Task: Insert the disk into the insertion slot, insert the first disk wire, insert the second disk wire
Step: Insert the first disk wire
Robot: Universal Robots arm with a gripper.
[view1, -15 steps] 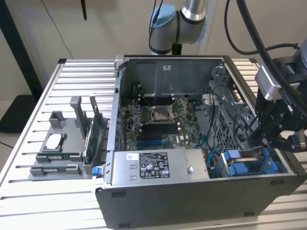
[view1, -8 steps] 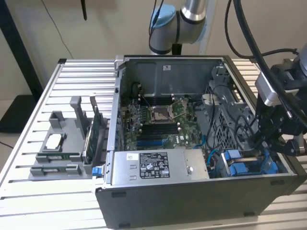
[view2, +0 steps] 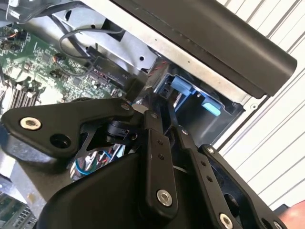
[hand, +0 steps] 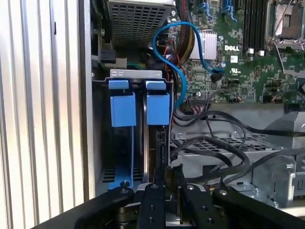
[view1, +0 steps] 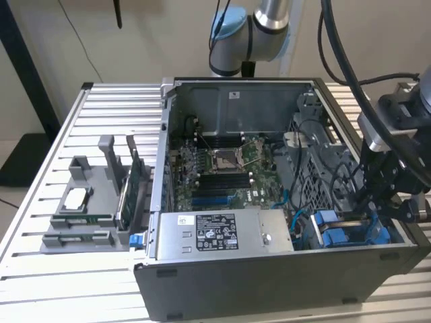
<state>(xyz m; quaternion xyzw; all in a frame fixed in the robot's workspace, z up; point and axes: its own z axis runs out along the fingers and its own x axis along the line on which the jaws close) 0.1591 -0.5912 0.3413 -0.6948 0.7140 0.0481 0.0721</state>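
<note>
Disk [hand: 158, 109] in blue carrier seated upright in insertion slot [hand: 138, 74] of grey drive cage, just beside second blue carrier [hand: 123, 109]. Claw [hand: 170, 179] poised close over disk's far end, where black wires [hand: 224, 143] gather; whether clenched or released cannot be told. Blue cable [hand: 178, 71] loops from cage toward motherboard [hand: 248, 71]. In exterior view, cage occupies the corner of open computer case [view1: 269, 276] on the exterior view's right, beside power supply [view1: 222, 232]. Case rests on slatted surface [view1: 108, 108].
</note>
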